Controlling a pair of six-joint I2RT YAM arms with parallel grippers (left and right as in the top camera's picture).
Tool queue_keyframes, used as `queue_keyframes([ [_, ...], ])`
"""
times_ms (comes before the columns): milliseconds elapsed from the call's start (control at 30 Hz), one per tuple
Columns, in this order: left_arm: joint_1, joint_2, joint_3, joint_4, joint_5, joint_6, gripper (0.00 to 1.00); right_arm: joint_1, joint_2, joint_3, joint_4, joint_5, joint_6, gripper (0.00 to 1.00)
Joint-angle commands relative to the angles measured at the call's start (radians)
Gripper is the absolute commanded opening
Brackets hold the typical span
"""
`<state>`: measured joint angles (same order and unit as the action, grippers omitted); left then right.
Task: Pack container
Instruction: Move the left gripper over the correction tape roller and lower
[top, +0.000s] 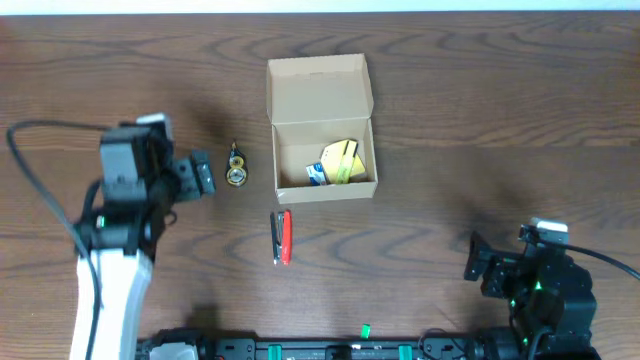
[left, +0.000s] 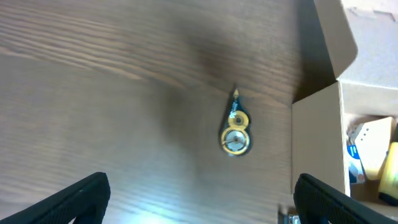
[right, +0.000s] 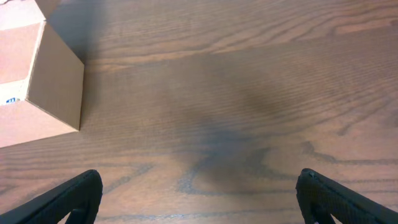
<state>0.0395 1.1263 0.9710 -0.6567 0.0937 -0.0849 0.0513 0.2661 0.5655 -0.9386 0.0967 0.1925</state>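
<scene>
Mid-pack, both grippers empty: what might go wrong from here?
The tape dispenser lies near the box wall, and the open left gripper spans wide enough that one finger lines up with that wall; descending, it may bump and shift the box. The dispenser is small and rounded, so it might slip.

Entry: container (top: 295, 148). One small rectangular box, plain tan cardboard. We record it upright near the middle of the tabletop (top: 480, 110), its flap lid (top: 318, 90) folded open toward the far edge. Yellow and blue items (top: 338, 165) lie inside at its right.
</scene>
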Motion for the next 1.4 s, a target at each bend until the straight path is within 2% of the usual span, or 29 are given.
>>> queue_keyframes([
  [0,0.007,0.110,0.053,-0.008,0.086,0.010,0.95,-0.009,-0.005,0.000,0.000,-0.003,-0.014,0.99],
  [200,0.007,0.262,0.062,-0.004,0.172,0.004,0.95,-0.009,-0.005,0.000,0.000,-0.003,-0.014,0.99],
  [600,0.006,0.310,0.068,0.010,0.143,-0.028,0.95,-0.009,-0.005,0.000,0.000,-0.003,-0.014,0.99],
  [1133,-0.010,0.580,0.249,-0.048,0.142,-0.034,0.95,-0.009,-0.005,0.000,0.000,-0.003,-0.014,0.99],
  [1367,-0.066,0.657,0.270,-0.052,0.132,0.025,0.95,-0.009,-0.005,0.000,0.000,-0.003,-0.014,0.99],
])
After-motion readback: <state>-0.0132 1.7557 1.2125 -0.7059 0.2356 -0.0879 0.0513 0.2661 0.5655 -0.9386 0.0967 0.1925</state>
